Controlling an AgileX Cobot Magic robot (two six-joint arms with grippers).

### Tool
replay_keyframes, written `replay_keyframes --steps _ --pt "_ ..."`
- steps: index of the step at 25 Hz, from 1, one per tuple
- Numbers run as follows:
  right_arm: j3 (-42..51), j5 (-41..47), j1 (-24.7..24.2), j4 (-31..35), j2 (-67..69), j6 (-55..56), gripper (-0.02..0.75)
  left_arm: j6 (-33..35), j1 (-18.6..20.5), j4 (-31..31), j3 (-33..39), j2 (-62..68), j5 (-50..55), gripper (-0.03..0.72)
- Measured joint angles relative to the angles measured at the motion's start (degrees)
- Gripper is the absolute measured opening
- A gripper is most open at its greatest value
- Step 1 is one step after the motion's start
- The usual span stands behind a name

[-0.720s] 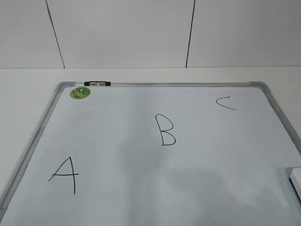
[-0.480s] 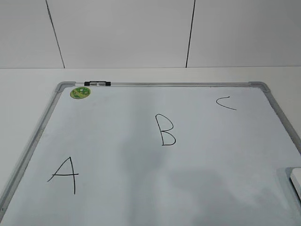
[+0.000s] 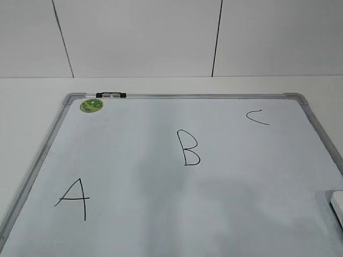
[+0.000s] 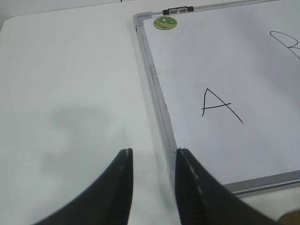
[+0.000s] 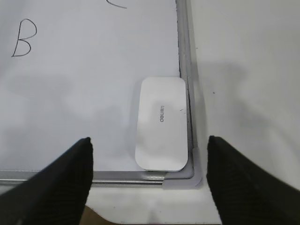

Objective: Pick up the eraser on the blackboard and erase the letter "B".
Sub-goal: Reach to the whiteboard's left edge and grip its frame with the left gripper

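Observation:
The blackboard [image 3: 177, 214] is a white board with a grey frame, lying flat on the table. The black letter "B" [image 3: 188, 148] is drawn near its middle and also shows in the right wrist view [image 5: 22, 38]. The white eraser [image 5: 161, 123] lies in the board's near right corner; only its edge shows in the exterior view [image 3: 337, 205]. My right gripper [image 5: 149, 143] is open wide above the eraser, not touching it. My left gripper [image 4: 153, 153] is open and empty over the table beside the board's left frame [image 4: 157, 101]. Neither gripper shows in the exterior view.
A black "A" [image 3: 74, 198] is at the board's left and a small "C" [image 3: 256, 116] at its far right. A round green sticker [image 3: 91, 105] and a black-and-silver clip [image 3: 111, 95] sit at the far left corner. A white wall stands behind the table.
A soft shadow over the board's lower middle has shifted slightly. The eraser and the letters have not moved.

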Motion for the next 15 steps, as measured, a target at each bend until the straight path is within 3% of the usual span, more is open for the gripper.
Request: replay_keyframes --steps 15 --pt "0.0 -0.2 0.0 4.9 17.0 3.9 0.584 0.0 0.0 0.1 0.0 0.0 0.0 0.237"
